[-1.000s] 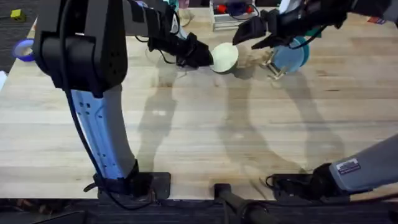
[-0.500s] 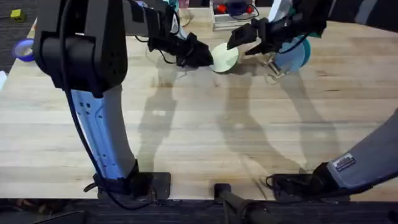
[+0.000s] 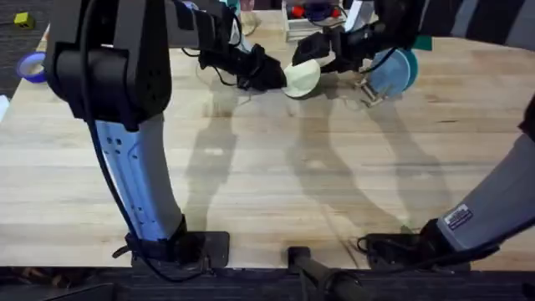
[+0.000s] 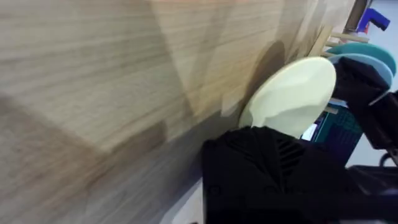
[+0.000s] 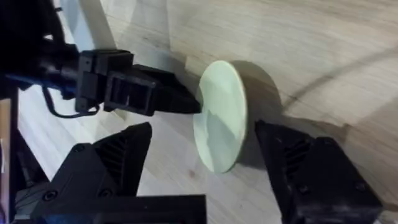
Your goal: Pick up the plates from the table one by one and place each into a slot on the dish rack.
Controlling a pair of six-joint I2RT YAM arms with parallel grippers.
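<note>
A pale yellow plate (image 3: 303, 77) stands on edge just above the table (image 3: 267, 184), and my left gripper (image 3: 280, 77) is shut on its rim. In the right wrist view the same plate (image 5: 221, 115) sits between the open fingers (image 5: 121, 158) of my right gripper (image 5: 205, 134), with the left gripper (image 5: 149, 93) holding its far edge. My right gripper (image 3: 322, 57) hovers at the plate's right side. A light blue plate (image 3: 394, 71) stands upright in the dish rack (image 3: 368, 90). The left wrist view shows the yellow plate (image 4: 292, 96), with the blue plate (image 4: 367, 53) behind it.
A blue tape roll (image 3: 32, 67) lies at the table's far left edge. A tray of red and white items (image 3: 311, 17) sits at the back, just behind both grippers. Both arms reach to the far side of the table.
My right gripper has moved left from over the rack to the yellow plate, its open fingers now on either side of it. The left gripper and plate have stayed put.
</note>
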